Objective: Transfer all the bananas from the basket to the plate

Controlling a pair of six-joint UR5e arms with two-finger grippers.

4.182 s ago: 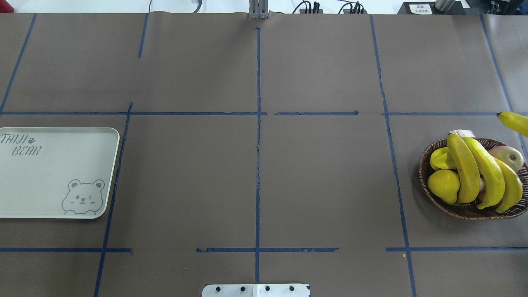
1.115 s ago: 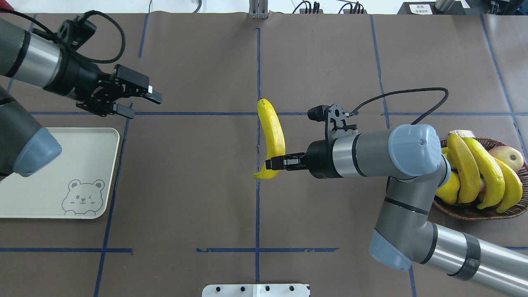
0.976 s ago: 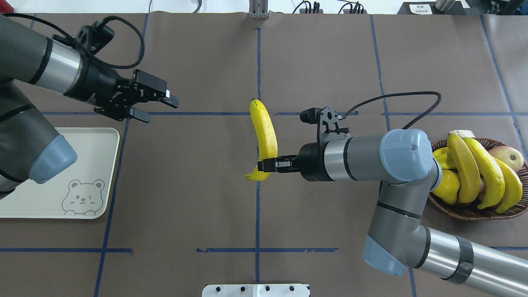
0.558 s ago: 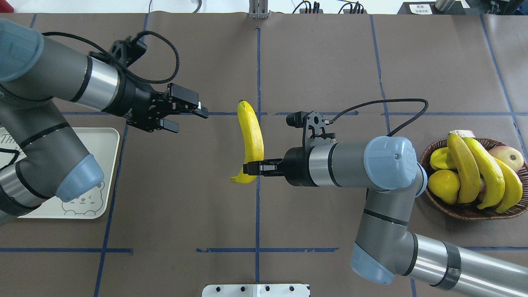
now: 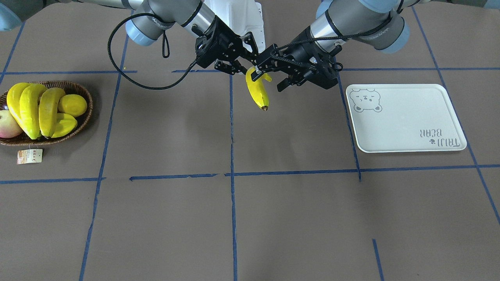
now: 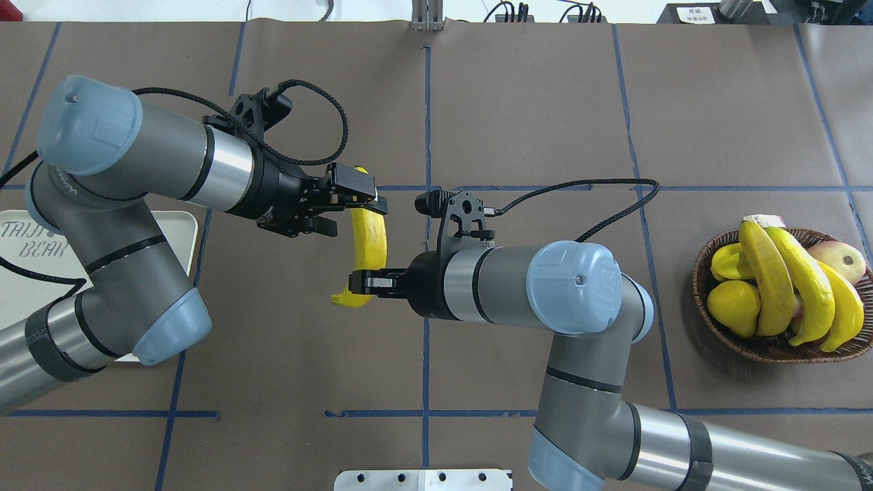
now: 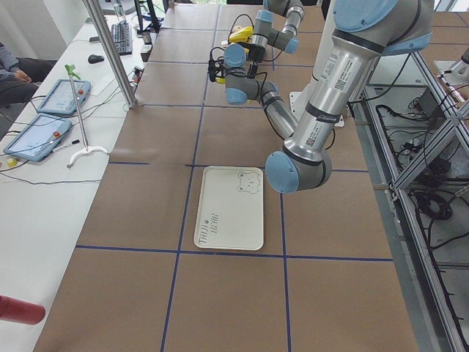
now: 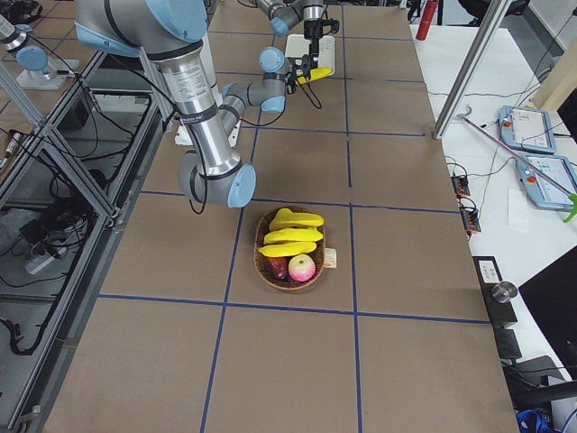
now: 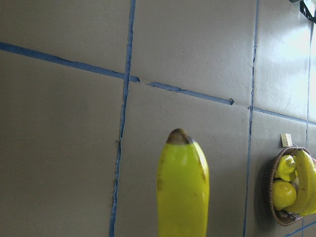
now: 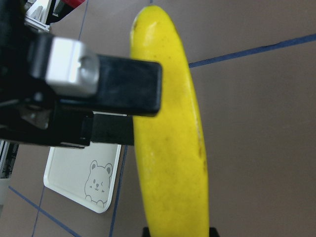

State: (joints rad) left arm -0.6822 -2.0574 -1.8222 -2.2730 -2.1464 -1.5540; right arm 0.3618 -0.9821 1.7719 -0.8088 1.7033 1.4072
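L pincer [image 6: 356,217] moved astride banana [image 6: 372,245]; R pincer [image 6: 361,281] grips stem end.

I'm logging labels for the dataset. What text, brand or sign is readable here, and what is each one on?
"TAIJI BEAR": printed on the plate, along with a bear face.
"UR": logo on the right arm's blue joint cap.
Paper tag beside the basket: print too small to read.
The banana held in the right gripper: no text.
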